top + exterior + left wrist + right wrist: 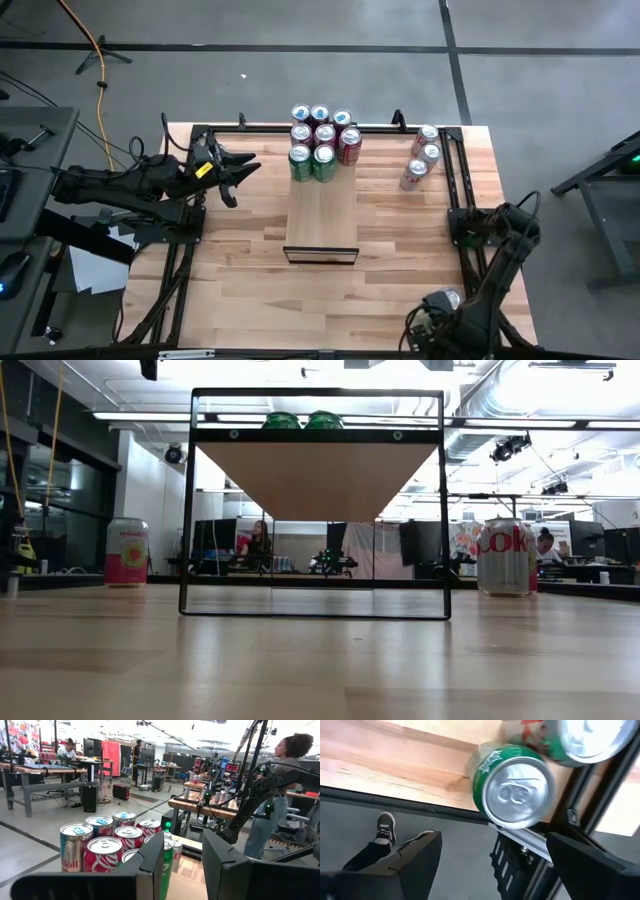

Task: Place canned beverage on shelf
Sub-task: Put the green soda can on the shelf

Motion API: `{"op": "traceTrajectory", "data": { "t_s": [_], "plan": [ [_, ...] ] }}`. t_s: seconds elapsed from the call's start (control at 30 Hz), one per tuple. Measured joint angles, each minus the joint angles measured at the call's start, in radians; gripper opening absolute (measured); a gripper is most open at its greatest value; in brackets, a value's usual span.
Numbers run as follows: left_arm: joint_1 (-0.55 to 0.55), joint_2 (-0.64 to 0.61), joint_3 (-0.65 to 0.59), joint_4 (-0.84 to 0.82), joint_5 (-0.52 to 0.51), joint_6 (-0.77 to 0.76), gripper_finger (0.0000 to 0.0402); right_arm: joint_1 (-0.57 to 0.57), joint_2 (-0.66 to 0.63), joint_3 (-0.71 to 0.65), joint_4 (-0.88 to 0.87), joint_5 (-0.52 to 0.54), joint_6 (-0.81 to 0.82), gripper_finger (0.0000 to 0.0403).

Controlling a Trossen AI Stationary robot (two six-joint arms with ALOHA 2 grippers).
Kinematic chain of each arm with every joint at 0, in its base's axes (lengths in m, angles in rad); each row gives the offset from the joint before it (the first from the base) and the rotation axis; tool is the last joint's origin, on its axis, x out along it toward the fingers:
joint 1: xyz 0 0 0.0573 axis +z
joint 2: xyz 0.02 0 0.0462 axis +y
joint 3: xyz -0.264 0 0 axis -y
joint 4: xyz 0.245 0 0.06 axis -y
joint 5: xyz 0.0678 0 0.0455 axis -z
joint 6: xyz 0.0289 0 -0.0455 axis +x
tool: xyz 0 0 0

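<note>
The shelf (320, 215) is a pale panel raised on a thin dark frame (315, 500). Several cans (322, 140) stand on its far end, and two green ones (300, 420) show above the panel in the low view. My left gripper (243, 165) is level, left of those cans and pointing at them. Its fingers (184, 870) are slightly open with nothing between them. My right gripper (492, 865) is open and points down over a green can (515, 785). That can stands upright on the tabletop by an edge. The right arm (445, 305) hides it in the high view.
Three cans (422, 157) stand at the table's far right. The low view shows a silver cola can (503, 557) and a pink can (126, 552). Another can (585, 737) stands beside the green one. Black rails (455, 190) run along the table. A person's shoe (385, 827) is on the floor.
</note>
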Motion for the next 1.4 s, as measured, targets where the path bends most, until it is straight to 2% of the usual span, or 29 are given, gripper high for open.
{"op": "traceTrajectory", "data": {
  "t_s": [0.23,0.53,0.87,1.17,1.27,1.4],
  "plan": [
    [0.000,0.000,0.000,0.000,0.000,-0.003,0.0072,0.000,-0.005,-0.070,0.032,0.000,0.001,0.0346],
    [0.000,0.000,0.000,0.001,0.000,-0.010,0.0072,0.006,-0.007,-0.075,-0.015,-0.015,-0.017,0.0346],
    [0.000,0.000,0.000,0.000,0.000,-0.010,0.0072,-0.007,-0.016,-0.187,0.081,0.000,-0.026,0.0346],
    [0.000,0.000,0.000,0.000,-0.003,-0.010,0.0072,-0.008,-0.057,-0.307,0.234,-0.004,-0.038,0.0345],
    [0.000,0.000,0.000,0.000,-0.004,-0.010,0.0072,-0.008,-0.063,-0.316,0.251,-0.004,-0.045,0.0336],
    [0.000,0.000,0.000,-0.001,-0.005,-0.010,0.0072,-0.009,-0.068,-0.316,0.255,-0.002,-0.067,0.0299]
  ]
}}
